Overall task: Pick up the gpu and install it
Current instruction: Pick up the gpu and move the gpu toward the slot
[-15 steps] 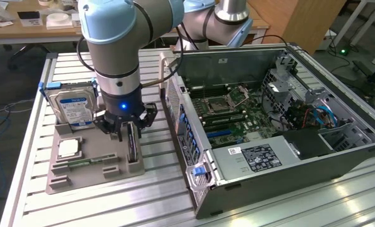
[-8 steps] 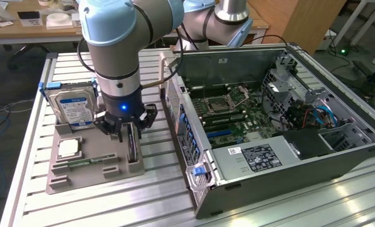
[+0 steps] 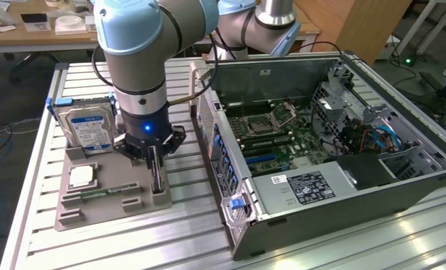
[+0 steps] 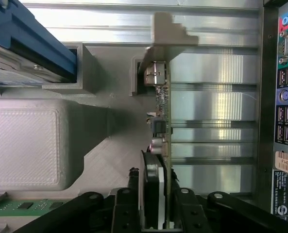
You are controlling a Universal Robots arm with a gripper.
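Observation:
The gpu (image 3: 157,179) is a thin dark card standing on edge in a slot at the right side of the grey holder tray (image 3: 110,216). My gripper (image 3: 155,164) hangs straight down over it. In the wrist view the card (image 4: 162,121) runs edge-on away from the gripper (image 4: 156,196), its metal bracket at the far end. A black finger (image 4: 127,206) sits at each side of the card's near end, not shut on it. The card still rests in its slot.
The open computer case (image 3: 321,146) lies just to the exterior view's right of the tray, its rear ports (image 4: 285,97) close to the card. On the tray stand a silver hard drive (image 3: 88,126), a square chip (image 3: 83,175) and a green memory stick (image 3: 103,193).

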